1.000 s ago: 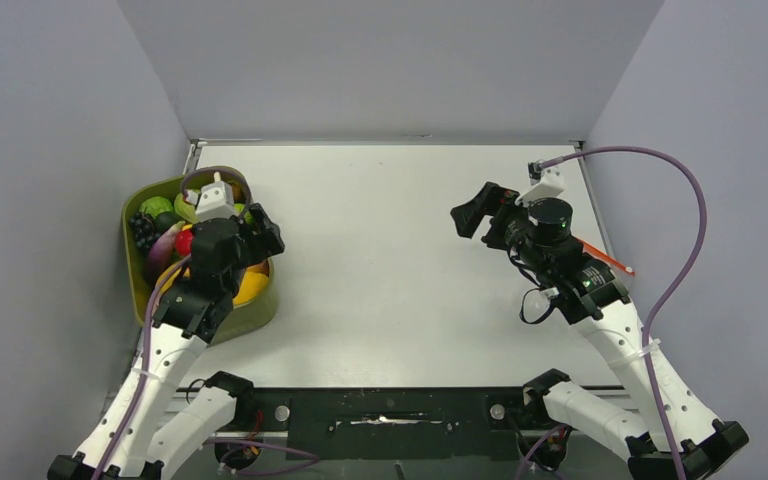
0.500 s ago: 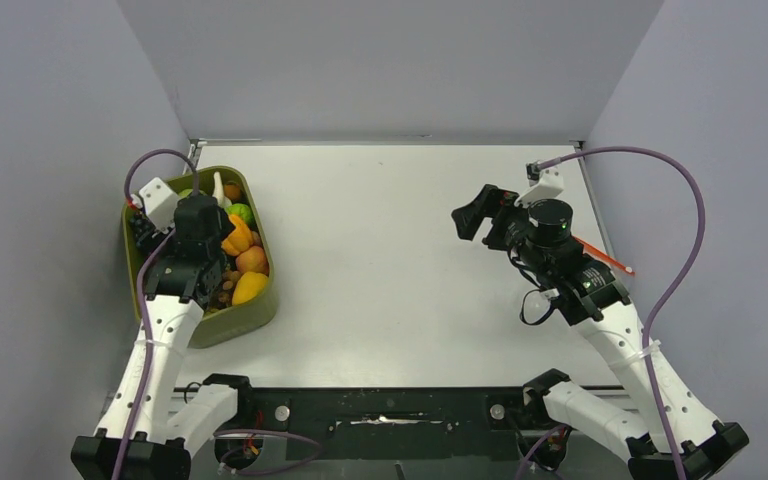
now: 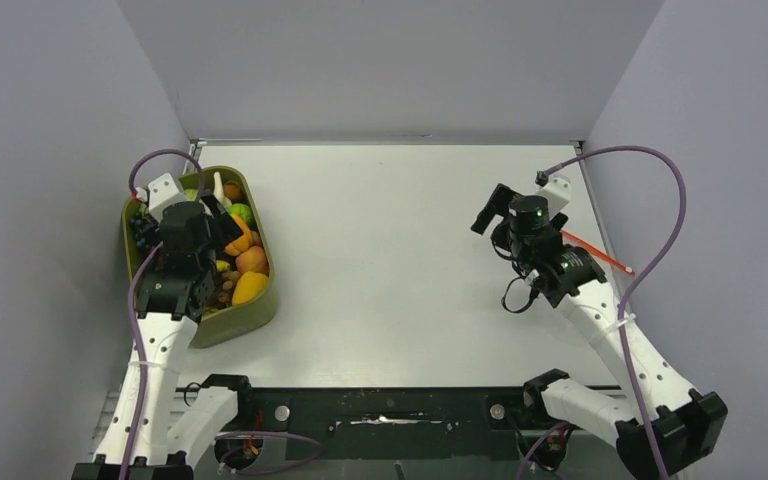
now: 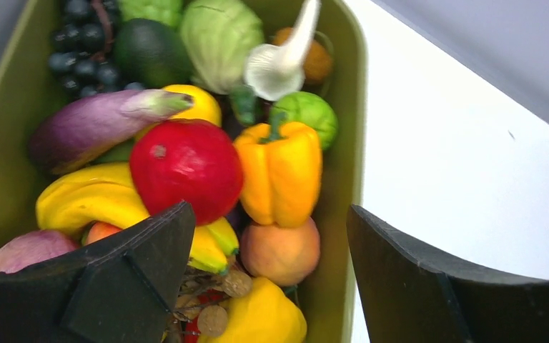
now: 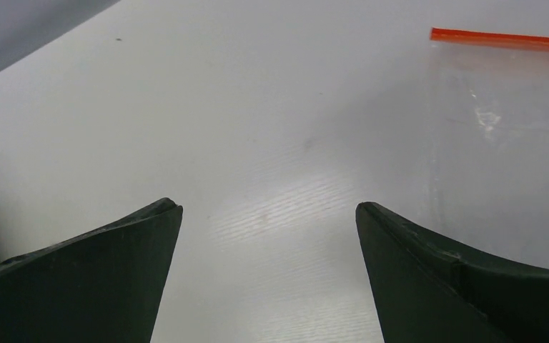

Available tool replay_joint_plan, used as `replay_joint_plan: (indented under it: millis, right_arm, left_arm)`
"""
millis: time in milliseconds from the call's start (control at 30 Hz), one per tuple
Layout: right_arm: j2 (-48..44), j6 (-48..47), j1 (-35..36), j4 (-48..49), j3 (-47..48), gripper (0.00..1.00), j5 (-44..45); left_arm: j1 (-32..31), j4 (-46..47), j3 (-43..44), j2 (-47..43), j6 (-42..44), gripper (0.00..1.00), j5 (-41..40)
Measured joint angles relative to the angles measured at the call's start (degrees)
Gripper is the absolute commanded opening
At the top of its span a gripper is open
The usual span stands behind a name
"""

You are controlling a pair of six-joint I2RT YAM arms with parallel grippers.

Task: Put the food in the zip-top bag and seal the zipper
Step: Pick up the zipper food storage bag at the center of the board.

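One zipper (image 3: 605, 258) runs diagonally, far-left to near-right.

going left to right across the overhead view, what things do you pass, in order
green tray holding the toy food → right gripper → red zipper strip

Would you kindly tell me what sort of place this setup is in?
Probably a robotics test cell, not a kitchen: plain grey walls box in a white table, left arm and right arm stand at its near edge, and the food in the green tray is toy produce.
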Motion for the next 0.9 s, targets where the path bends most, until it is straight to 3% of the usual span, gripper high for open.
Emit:
replay_joint_plan:
  millis: [133,233,300,433,533,900]
  right_arm:
    - [6.9,0.1,-5.5,-1.6,-0.2,0.95,3.2]
    - [12.7,-0.3,-10.2,-1.9,-0.5,0.82,5.5]
    - [17.5,-0.9,-13.5,-1.8,-0.6,0.67,6.6]
    - [26.9,-2.1,-18.1,-1.1,-0.6,0.57,6.9]
    - [32.1,-3.3,-19.0,-0.2,-0.6,0.54,5.8]
    - [36.0,-3.8,-18.6,0.6,-0.3,0.35,8.2]
  left_arm:
    - [-1.8,0.6,-0.1,-3.1,4.9,0.78,7.6]
    - [-4.5,0.8,-0.1,-4.3,8.6,0.78,13.8]
    - [-6.4,1.0,-0.1,-4.9,10.6,0.78,17.3]
    - [-9.4,2.0,-0.7,-6.8,13.5,0.78,22.8]
    - [-10.7,3.1,-1.5,-8.9,14.9,0.78,25.7]
    - [-11.6,9.9,-8.5,-10.9,12.5,0.76,42.3]
